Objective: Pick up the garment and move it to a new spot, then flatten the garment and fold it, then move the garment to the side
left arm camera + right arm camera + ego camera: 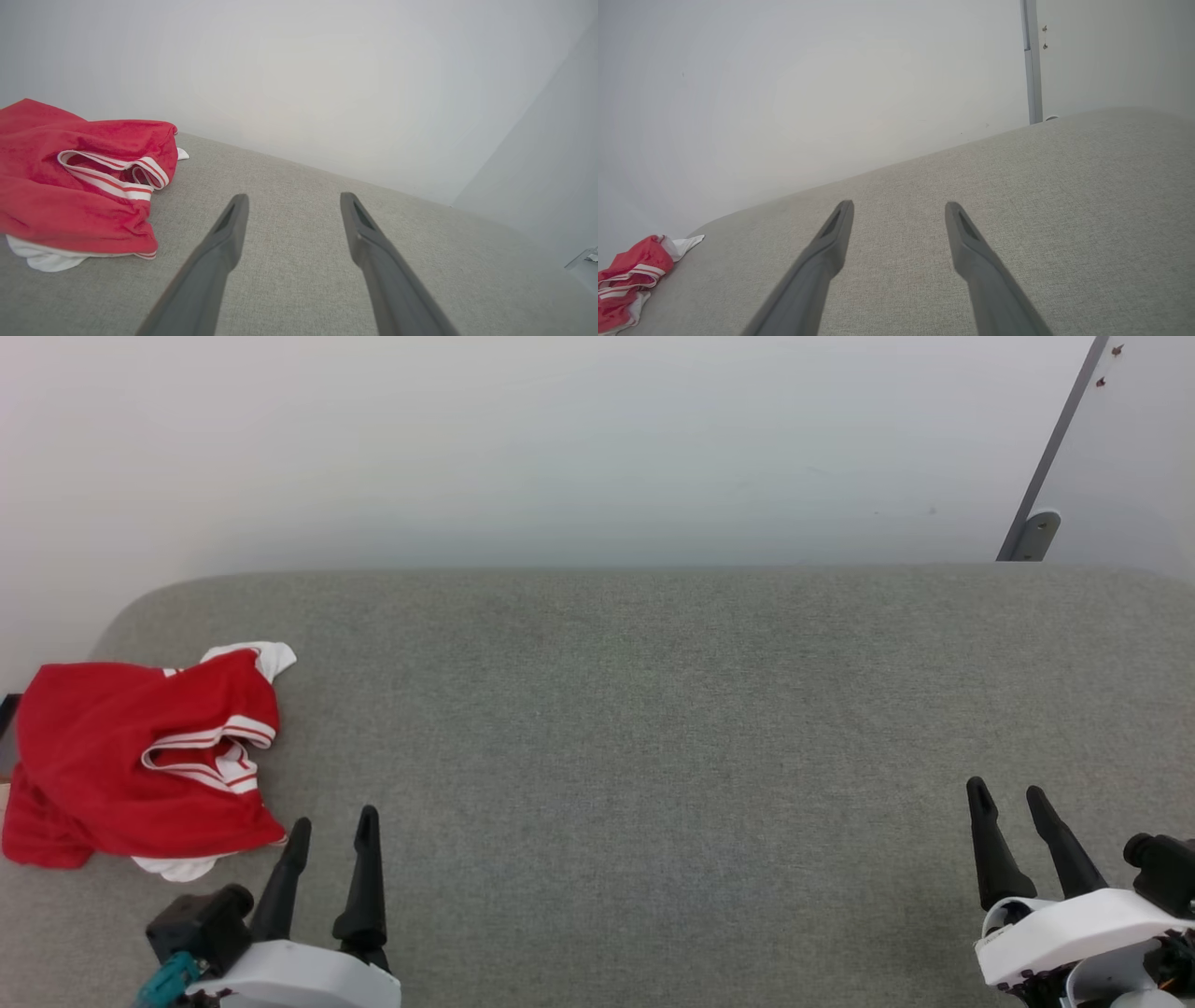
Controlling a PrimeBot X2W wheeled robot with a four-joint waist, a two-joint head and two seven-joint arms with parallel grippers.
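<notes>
1. while looking down from the head camera, noting the garment lying in a crumpled heap at the left end of the grey padded surface, near its rounded far-left corner.
2. seeing bright red fabric bunching on top, white sleeve cloth poking out at the far and near edges of the heap, and red-and-white striped trim curling across the middle.
3. noting the left gripper showing at lower left with jaws spread and nothing between them, fingers pointing away from the robot, tips just beside the near right edge of the heap and not touching it.
4. confirming from the left wrist camera: left gripper parting over bare grey fabric, with the garment sitting to the left of the fingers and apart from them.
5. noting the right gripper showing at lower right, likewise spread and holding nothing, well apart from the garment.
6. confirming from the right wrist camera: right gripper gaping over bare surface, with the garment showing as a red-and-white bundle at the lower left edge.
7. recording a plain pale wall rising behind the surface, and a grey post slanting across it at upper right with a bracket at its foot.
</notes>
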